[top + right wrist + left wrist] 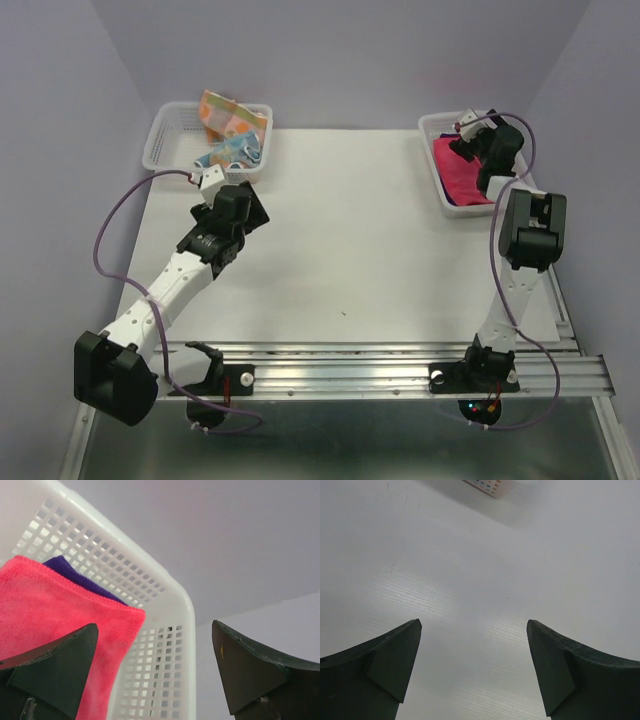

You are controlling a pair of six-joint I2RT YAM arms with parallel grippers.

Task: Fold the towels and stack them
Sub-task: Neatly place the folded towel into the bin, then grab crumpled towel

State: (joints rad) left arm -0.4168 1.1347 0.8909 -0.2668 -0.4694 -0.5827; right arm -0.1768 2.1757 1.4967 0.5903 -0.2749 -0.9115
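Towels, soft, light and limp: pink towel [50, 605] lies folded over purple towel [75, 572] in the right basket [150, 680]; patterned towels [232, 135] lie in the right part of the left basket [165, 140]. Probably best pinched at a corner or folded edge. Right claw [154, 630] spread wide, empty, just above the pink towel; left claw [474, 625] equally wide, empty, over the counter [470, 555].

White table [350, 230], ribbed sheet surface. Two white mesh baskets on its far edge, well apart: left basket [163, 143] at the far-left corner, right basket [430, 130] at the far-right. Metal rail [350, 362] runs along the near edge. Lavender walls [330, 50] on three sides. Tiny dark speck [343, 314] mid-table, maybe a mark or a crumb.
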